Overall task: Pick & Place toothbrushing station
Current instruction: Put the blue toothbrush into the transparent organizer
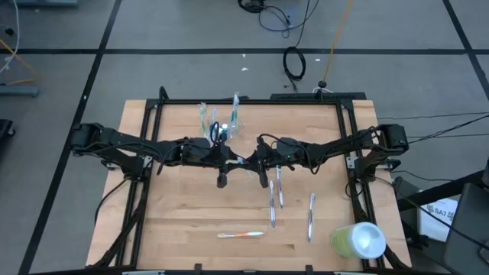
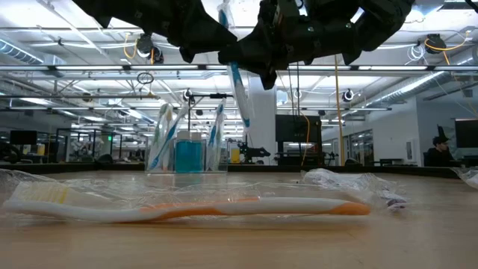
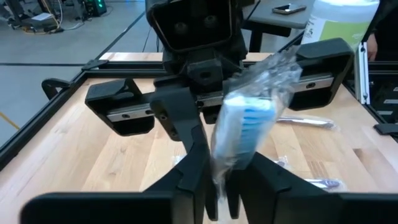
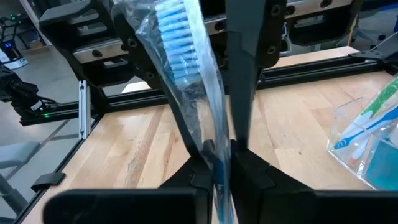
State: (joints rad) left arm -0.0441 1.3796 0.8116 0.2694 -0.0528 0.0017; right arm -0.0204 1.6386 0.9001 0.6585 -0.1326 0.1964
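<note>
A blue toothbrush in a clear wrapper hangs upright above the table's middle, bristle head up. My two grippers meet at it, level, from opposite sides. My right gripper is shut on it. My left gripper is open, with a finger on either side of the wrapper; whether they touch it I cannot tell. The clear cup stands just beyond them toward the far edge, with several brushes leaning in it. My right gripper pinches the wrapped brush's handle between its two fingers, below the bristle head. It comes level from the table's right, with the fingers lying across the brush. The brush is lifted clear, a little tilted, and its lower end hangs below the fingers.
Wrapped toothbrushes lie on the wood nearer the front: two below the right gripper, one farther right, an orange one near the front edge. A lime-green cylinder stands at the front right. Black rails frame the table.
</note>
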